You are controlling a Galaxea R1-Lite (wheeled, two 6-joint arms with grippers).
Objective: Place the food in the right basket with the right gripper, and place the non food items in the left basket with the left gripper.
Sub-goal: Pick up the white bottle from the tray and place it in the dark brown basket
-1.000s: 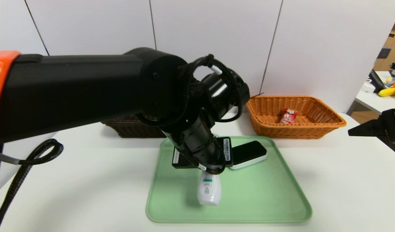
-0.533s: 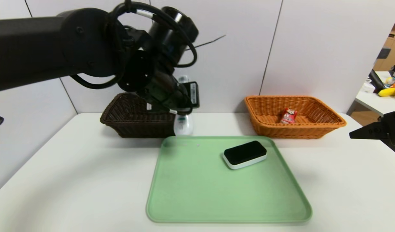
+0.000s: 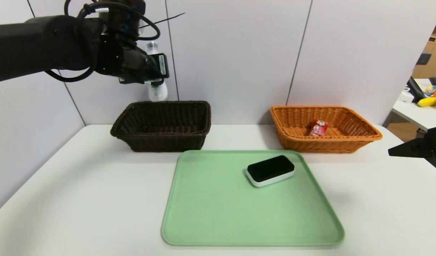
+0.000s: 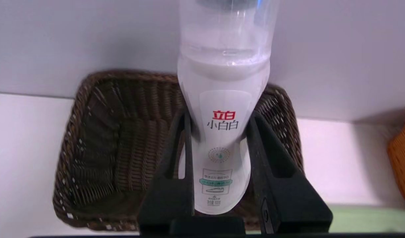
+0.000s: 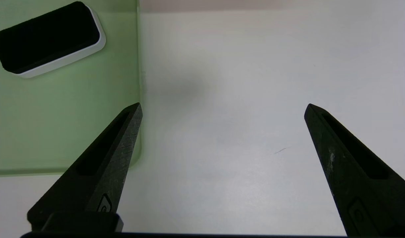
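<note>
White plastic, a small bottle (image 3: 157, 89) with red characters on its label hangs in the air above the dark brown wicker basket (image 3: 161, 124), clamped between the two black fingers (image 4: 176, 172) of the left gripper (image 3: 154, 76). In the left wrist view the fingers press against the bottle's narrow waist on both sides, and the open basket lies directly beneath it, with nothing visible on the part of its floor that shows. The bottle hangs roughly upright, well clear of the basket rim and apart from it (its translucent upper part shows a liquid line).

On the white table (image 3: 79, 185) a pale green tray (image 3: 203, 227) sits in front of the two baskets. A black pad with a white base (image 3: 270, 170) rests on the tray's far right part, lying flat and slightly angled; it shows again in the right wrist view near the tray's edge. To the right, the orange wicker basket (image 3: 360, 137) holds a small red packet (image 3: 318, 128) on its floor.

The right gripper (image 3: 410, 148) hovers at the right edge of the head view, over bare table just beside the tray. Its fingers (image 5: 103, 165) are spread wide apart with nothing between them, and it is well apart from both the pad and the orange basket.
</note>
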